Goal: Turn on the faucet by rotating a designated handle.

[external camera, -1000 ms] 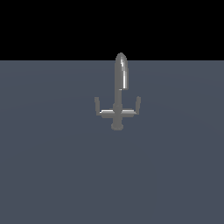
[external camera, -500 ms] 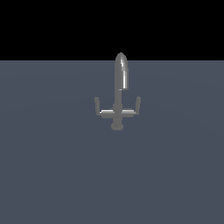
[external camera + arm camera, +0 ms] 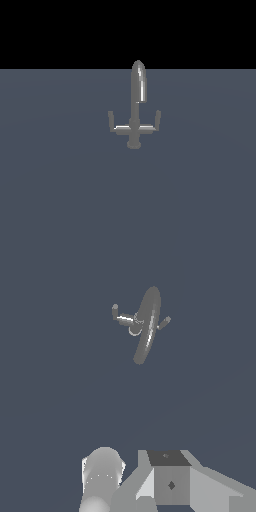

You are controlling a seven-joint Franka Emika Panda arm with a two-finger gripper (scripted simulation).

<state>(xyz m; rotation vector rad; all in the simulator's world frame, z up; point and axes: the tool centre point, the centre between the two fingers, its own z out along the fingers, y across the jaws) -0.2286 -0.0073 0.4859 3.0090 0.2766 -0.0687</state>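
A small grey metallic faucet (image 3: 135,107) is seen standing upright on a flat slate-grey counter (image 3: 60,200), roughly at the middle of the exterior view and near the far edge of the surface, where the grey meets a black background. Its tall spout (image 3: 138,82) rises from a narrow stem and ends in a rounded tip that catches a bright highlight. A round base (image 3: 134,144) is set on the counter below the stem. Just above the base a crossbar (image 3: 134,129) runs across the stem, and each end is finished with a short upturned tab: one tab (image 3: 111,120) on the exterior view's left and one (image 3: 157,119) on the exterior view's right. Both tabs are seen standing nearly upright at about the same height.

In the wrist view the faucet (image 3: 145,323) is seen from above and well apart from the camera, with the spout foreshortened into a long oval and the crossbar tabs showing at either side of it. Pale grey and white parts of the arm (image 3: 170,483) fill the near edge of that view, together with a rounded white cylinder (image 3: 102,476). Nothing is touching the faucet. The jaws cannot be made out in either view, so whether they are spread or pressed together cannot be told.
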